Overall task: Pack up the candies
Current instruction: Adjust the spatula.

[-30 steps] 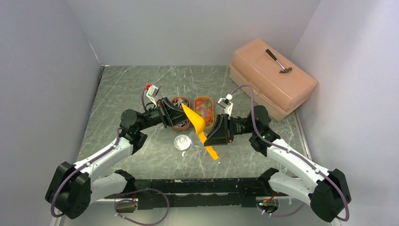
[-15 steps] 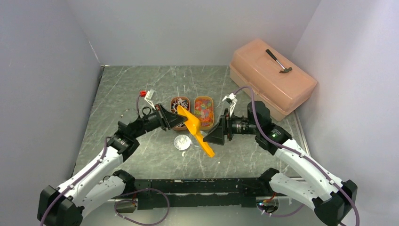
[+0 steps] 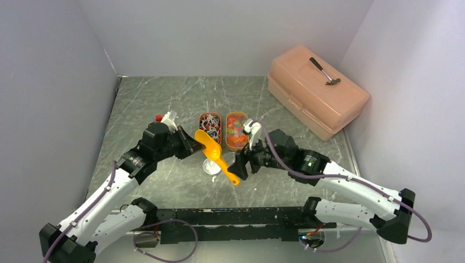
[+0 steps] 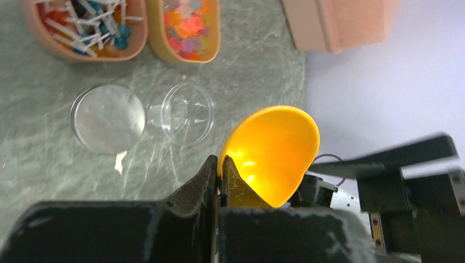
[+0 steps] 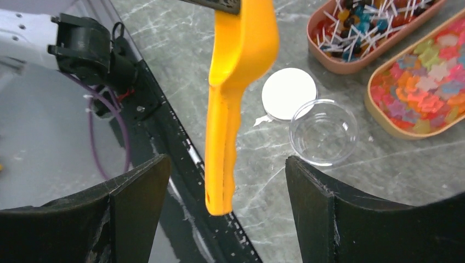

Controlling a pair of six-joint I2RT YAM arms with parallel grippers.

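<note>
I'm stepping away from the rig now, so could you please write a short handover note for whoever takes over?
Left gripper: fingers shut on the scoop at its bowl rim, holding it up, empty.
Right gripper: fingers open, either side of the handle, not touching.
Gummies and lollipops: all in their trays.
Cup: open and empty; lid flat beside it.
Done: nothing packed.
To do: scoop candies into the cup, put the lid on.

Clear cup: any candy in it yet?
Empty. The clear cup holds nothing in either wrist view; the round lid lies beside it, off.
</note>
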